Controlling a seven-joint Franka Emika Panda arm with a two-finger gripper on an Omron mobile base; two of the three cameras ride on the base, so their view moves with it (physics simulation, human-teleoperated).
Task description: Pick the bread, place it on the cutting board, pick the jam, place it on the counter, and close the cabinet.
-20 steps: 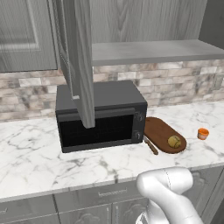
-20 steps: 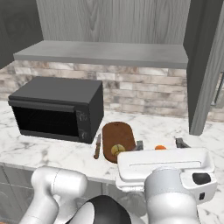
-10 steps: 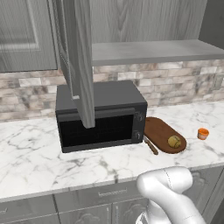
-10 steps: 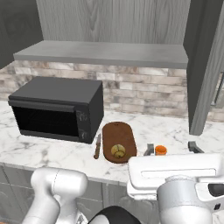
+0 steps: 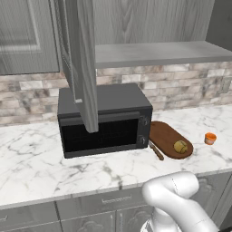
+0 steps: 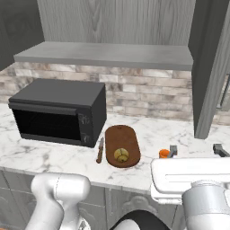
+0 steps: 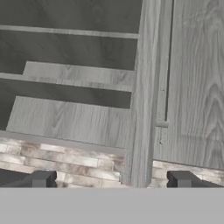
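The bread [image 6: 120, 154] [image 5: 180, 146] lies on the near end of the dark oval cutting board [image 6: 119, 136] [image 5: 166, 134]. The orange jam [image 6: 164, 153] [image 5: 210, 138] stands on the marble counter [image 6: 54, 155] [image 5: 41, 158] to the right of the board, partly behind my hand. My gripper [image 6: 196, 150] [image 7: 113, 179] is open and holds nothing. It hovers high in front of the counter, right of the jam. In the hand view its fingertips [image 7: 41, 178] point up at the cabinet [image 7: 70, 74], whose shelves are bare. The cabinet door [image 6: 211, 67] [image 7: 194, 78] stands open.
A black microwave [image 6: 58, 112] [image 5: 104, 120] sits on the counter left of the board. The other cabinet door [image 5: 84, 63] hangs open in front of it. A grey shelf [image 6: 108, 54] [image 5: 154, 53] runs above the brick backsplash. A slim brown strip [image 6: 99, 150] lies beside the board.
My hand has shifted to the right along the counter's front, away from the jam. The jam, bread and board have stayed where they were.
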